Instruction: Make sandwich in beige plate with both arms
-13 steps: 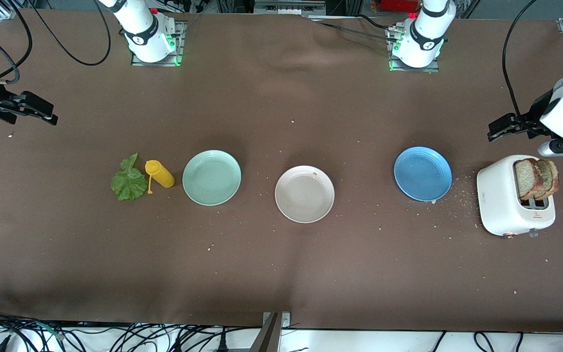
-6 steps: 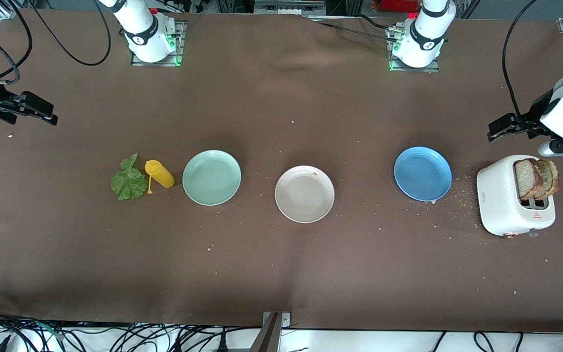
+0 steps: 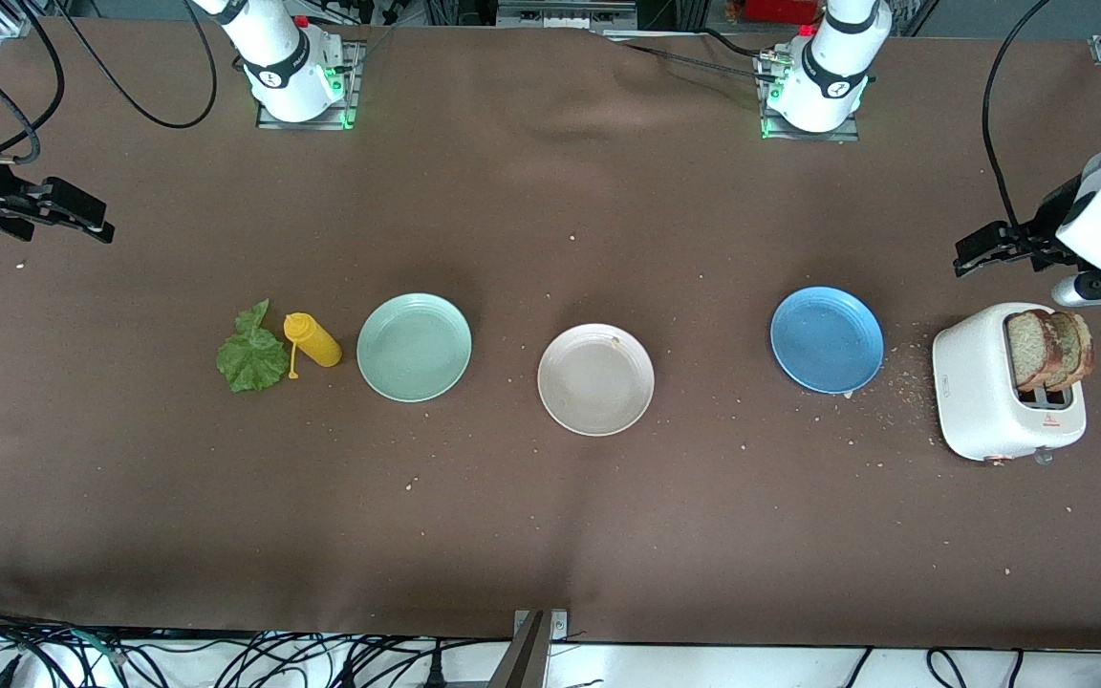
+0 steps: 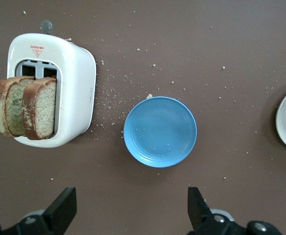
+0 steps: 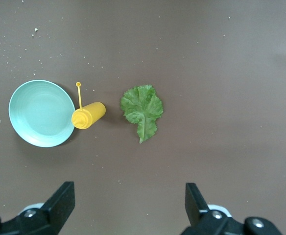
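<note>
Green and crinkled, the lettuce leaf (image 3: pixel 251 358) is seen at the left of the front view, flat on the brown cloth, just beside a yellow squeeze bottle (image 3: pixel 313 340). It is judged thin, limp and easily torn, so it should be pinched at its edge or stalk.

The right gripper (image 3: pixel 52 212) is held in the air at the upper left of the frame, its fingers spread wide and empty.

The beige plate (image 3: pixel 595 378) lies at the centre, bare except for a crumb.

At the right, two bread slices (image 3: pixel 1048 348) stand in the white toaster (image 3: pixel 976 392). They are judged light, stiff and crumbly; the top crust is the place to grip.

The left gripper (image 3: pixel 990 245) hangs above the toaster in the frame, wide open and empty.
</note>
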Robot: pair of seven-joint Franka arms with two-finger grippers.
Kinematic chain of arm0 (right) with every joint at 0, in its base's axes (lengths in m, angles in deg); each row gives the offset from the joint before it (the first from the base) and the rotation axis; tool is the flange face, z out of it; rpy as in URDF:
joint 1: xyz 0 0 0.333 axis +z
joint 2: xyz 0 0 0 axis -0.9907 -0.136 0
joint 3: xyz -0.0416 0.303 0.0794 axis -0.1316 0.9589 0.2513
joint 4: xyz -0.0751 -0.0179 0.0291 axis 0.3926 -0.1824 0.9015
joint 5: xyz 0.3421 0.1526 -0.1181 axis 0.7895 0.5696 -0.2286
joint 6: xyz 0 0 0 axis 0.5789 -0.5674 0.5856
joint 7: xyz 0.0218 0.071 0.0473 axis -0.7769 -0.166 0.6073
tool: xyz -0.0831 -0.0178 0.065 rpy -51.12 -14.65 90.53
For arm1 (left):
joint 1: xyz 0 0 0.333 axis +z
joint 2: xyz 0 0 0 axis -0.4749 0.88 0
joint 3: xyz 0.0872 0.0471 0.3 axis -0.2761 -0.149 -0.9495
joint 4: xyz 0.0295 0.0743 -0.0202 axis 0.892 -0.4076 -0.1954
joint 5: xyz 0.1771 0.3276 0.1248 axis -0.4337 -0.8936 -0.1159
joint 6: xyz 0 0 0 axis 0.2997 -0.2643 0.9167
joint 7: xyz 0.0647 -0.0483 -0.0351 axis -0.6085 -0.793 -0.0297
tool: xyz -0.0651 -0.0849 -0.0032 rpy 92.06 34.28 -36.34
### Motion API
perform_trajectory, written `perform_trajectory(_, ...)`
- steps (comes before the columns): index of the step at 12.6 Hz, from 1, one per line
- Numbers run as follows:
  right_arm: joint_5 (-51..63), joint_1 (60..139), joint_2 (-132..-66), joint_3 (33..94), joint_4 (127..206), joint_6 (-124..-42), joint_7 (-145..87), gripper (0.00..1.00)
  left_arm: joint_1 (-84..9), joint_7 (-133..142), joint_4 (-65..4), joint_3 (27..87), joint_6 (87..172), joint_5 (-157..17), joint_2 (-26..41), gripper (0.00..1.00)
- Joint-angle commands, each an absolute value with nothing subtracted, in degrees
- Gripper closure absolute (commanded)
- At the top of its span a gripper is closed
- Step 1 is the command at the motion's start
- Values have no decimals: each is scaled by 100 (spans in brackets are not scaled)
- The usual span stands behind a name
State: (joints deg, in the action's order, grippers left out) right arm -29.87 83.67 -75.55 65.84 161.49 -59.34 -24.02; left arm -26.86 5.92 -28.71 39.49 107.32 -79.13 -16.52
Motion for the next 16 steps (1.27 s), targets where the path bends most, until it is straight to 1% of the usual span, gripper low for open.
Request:
perform_trajectory(1,-3022,8342,-7545,6627,16061,-5804,-2325,0,-2624,755,-2813,3967,10672,-7782,-1670,0)
perform_trajectory(14,-3014,8342,-7545,6627,16070,-5795,-2334,0,-2607,868,-2848,3932,10742,-7852,-1653,0)
perform_trajectory(16,-3014,8342,-7545,6627,16061,-5795,-2325,0,-2546,1061,-2857,3940,10777,-8132,-1513,0)
